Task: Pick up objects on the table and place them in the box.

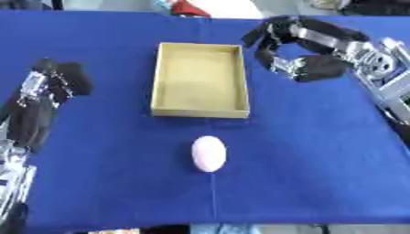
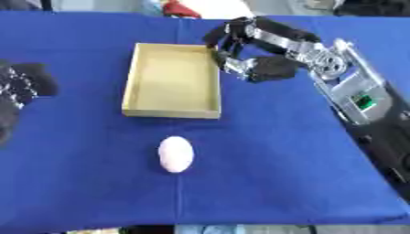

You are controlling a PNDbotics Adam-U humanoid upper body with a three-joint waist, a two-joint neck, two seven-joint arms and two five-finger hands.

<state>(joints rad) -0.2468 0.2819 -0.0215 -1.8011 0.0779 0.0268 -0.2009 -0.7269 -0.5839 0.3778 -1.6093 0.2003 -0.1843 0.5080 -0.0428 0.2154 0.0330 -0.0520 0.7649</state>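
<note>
Judging from how things lay, the task had barely started: the box (image 1: 200,80) sat at twelve o'clock from the table's middle, open-topped and pale yellow, and nothing could be seen inside it. One pale pink egg-shaped object (image 1: 209,153) lay on the blue tablecloth (image 1: 320,160) at six o'clock from the box, near it but apart, with bare cloth all round and neither hand touching it. The right hand (image 2: 260,64) hung at about two o'clock from the box, just beside its right wall, the fingers (image 2: 228,34) curled downward and inward yet closed on nothing that showed; whether any fingertip met the box's rim could not be told. The left hand (image 1: 44,89) rested at nine o'clock, well apart from both box and object, its fingers lying relaxed and roughly straight, holding nothing. What remained, then, seemed to be the whole of the work for this one object: reaching down to six o'clock, taking it up, and carrying it back over the box. No other loose thing showed on the cloth.
</note>
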